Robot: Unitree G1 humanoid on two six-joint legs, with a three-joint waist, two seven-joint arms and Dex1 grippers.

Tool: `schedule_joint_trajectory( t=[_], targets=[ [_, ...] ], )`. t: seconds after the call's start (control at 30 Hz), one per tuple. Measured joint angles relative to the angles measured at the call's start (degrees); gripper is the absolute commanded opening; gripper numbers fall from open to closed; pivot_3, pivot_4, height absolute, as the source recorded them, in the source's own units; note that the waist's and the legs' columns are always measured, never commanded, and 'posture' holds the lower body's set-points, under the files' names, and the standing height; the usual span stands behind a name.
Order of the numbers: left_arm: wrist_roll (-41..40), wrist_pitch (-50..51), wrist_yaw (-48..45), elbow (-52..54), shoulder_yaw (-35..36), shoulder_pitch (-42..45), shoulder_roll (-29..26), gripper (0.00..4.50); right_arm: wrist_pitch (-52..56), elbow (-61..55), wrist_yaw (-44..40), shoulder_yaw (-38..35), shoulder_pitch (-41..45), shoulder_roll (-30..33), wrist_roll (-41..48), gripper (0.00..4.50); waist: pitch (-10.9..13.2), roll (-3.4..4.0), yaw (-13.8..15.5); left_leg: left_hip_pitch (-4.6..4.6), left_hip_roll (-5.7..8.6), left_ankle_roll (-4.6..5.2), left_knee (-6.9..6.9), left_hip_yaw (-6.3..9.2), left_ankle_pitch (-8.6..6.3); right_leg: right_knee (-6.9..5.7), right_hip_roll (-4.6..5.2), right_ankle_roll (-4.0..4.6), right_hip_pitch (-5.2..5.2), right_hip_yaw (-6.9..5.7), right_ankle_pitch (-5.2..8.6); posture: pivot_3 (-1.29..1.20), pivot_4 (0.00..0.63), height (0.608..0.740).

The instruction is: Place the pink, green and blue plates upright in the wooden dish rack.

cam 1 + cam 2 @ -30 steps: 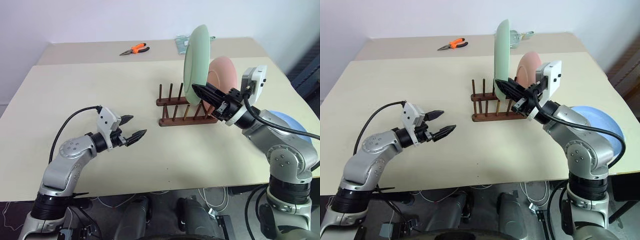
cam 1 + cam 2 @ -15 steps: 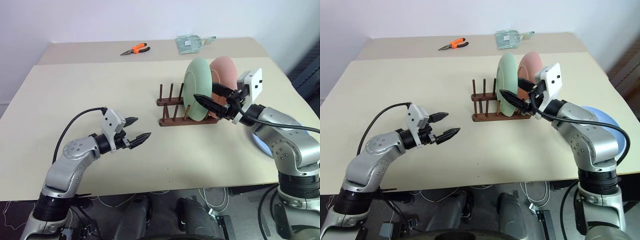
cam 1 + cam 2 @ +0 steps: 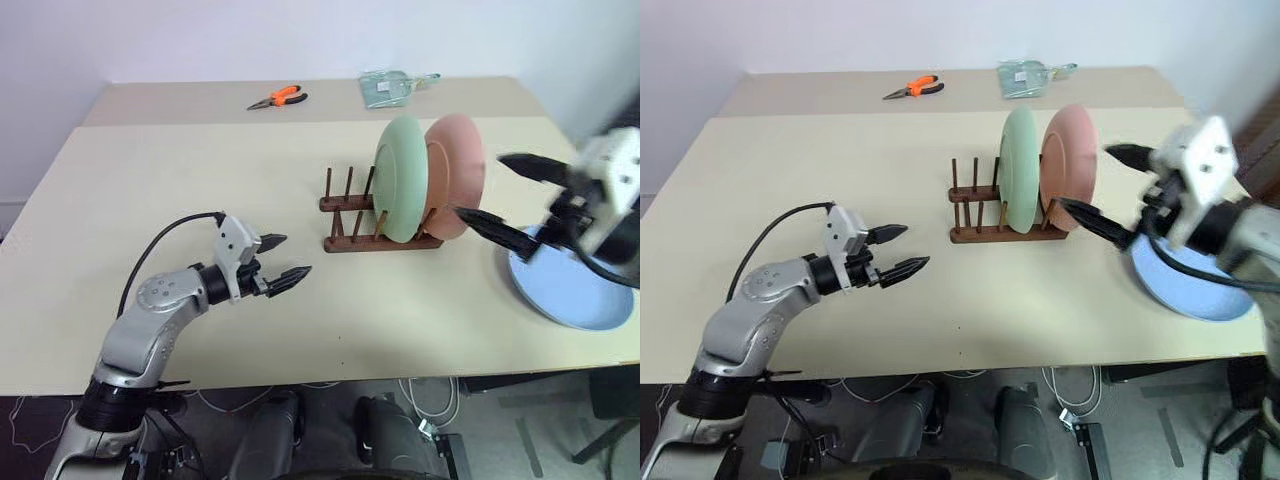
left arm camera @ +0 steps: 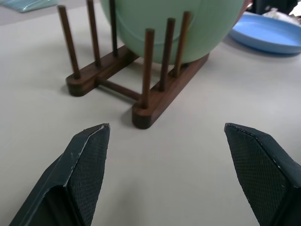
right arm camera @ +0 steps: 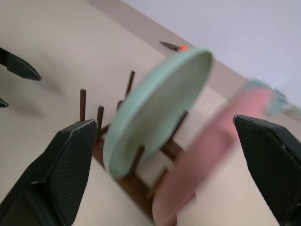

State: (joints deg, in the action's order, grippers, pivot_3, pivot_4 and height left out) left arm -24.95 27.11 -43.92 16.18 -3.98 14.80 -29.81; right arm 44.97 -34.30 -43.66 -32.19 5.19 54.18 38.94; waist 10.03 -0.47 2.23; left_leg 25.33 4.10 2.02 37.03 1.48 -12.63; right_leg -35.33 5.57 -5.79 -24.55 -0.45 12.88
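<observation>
The wooden dish rack (image 3: 372,228) stands mid-table with the green plate (image 3: 402,180) and the pink plate (image 3: 458,175) upright side by side in its right-hand slots. The blue plate (image 3: 572,292) lies flat on the table to the right of the rack. My right gripper (image 3: 481,186) is open and empty, hovering just right of the pink plate and above the blue plate's near rim. My left gripper (image 3: 297,254) is open and empty, low over the table to the left of the rack. The left wrist view looks at the rack (image 4: 155,101) and the green plate (image 4: 188,28).
Orange-handled pliers (image 3: 277,98) and a clear plastic packet (image 3: 392,87) lie on the far table behind. The rack's left pegs (image 3: 340,190) stand bare. The blue plate sits close to the table's right front corner.
The right gripper lowered the green plate into the rack beside the pink one, opened, let go and drew back to the right. The left gripper kept its place.
</observation>
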Motion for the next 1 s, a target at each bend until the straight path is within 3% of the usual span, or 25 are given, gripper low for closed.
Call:
schedule_joint_trajectory(
  t=[0.17,0.27,0.3,0.37,0.6,0.83,1.0],
  targets=[
    [0.6,-0.1,-1.9,-2.2,-1.9,2.1,1.1,4.02,-2.0,-0.4,1.7,2.0,-15.6,-0.6,-9.2,4.47,0.0,0.06,0.0,0.00,0.01,0.01,0.10,-0.05,-0.01,0.03,0.02,0.00,0.04,0.02,0.00,0.00,0.150,0.719],
    [0.5,-0.1,-2.9,-2.3,-2.6,3.6,2.1,4.02,-5.9,5.6,7.0,8.0,-19.3,-1.4,-18.9,4.47,0.0,0.04,0.0,-0.01,0.01,0.00,0.11,-0.05,0.00,0.03,0.01,0.00,0.04,0.00,0.01,0.00,0.150,0.719],
    [0.5,-0.1,-3.3,-2.2,-2.7,4.0,2.4,4.02,-6.2,8.4,8.7,9.8,-19.5,-2.3,-21.1,4.24,0.0,0.06,0.0,-0.01,0.01,0.01,0.12,-0.05,0.00,0.03,0.00,0.00,0.04,0.00,0.01,0.00,0.150,0.719],
    [0.5,-0.1,-3.4,-2.1,-3.0,4.5,2.7,4.02,-6.9,13.3,11.4,12.9,-19.3,-4.2,-24.2,3.66,0.0,0.07,-0.1,-0.01,0.01,0.01,0.10,-0.06,0.00,0.04,0.00,0.00,0.03,0.00,0.01,0.00,0.150,0.719],
    [0.5,0.0,-3.3,-1.2,-3.6,3.4,2.8,4.02,-11.0,20.9,16.1,15.8,-16.0,-4.6,-31.7,0.05,-0.1,0.04,0.3,-0.07,0.04,0.05,0.21,-0.08,-0.01,0.08,-0.01,-0.01,0.19,-0.01,0.01,0.00,0.150,0.719],
    [0.6,0.0,-3.1,-0.3,-3.6,2.8,2.6,4.02,-17.3,22.7,17.5,15.5,-13.6,-4.7,-35.7,0.05,-0.1,0.11,-0.2,-0.07,0.03,0.06,0.21,-0.12,-0.01,0.02,-0.04,-0.02,0.12,0.03,0.00,0.00,0.150,0.719],
    [0.9,-0.9,-2.6,-1.2,-2.8,2.6,2.2,4.02,-21.5,17.0,21.2,9.5,3.8,-9.7,-29.5,0.05,0.0,0.44,-1.4,-0.09,0.00,0.02,0.18,-0.12,0.03,-0.12,-0.11,-0.08,0.07,0.05,0.01,0.00,0.150,0.719]
  ],
)
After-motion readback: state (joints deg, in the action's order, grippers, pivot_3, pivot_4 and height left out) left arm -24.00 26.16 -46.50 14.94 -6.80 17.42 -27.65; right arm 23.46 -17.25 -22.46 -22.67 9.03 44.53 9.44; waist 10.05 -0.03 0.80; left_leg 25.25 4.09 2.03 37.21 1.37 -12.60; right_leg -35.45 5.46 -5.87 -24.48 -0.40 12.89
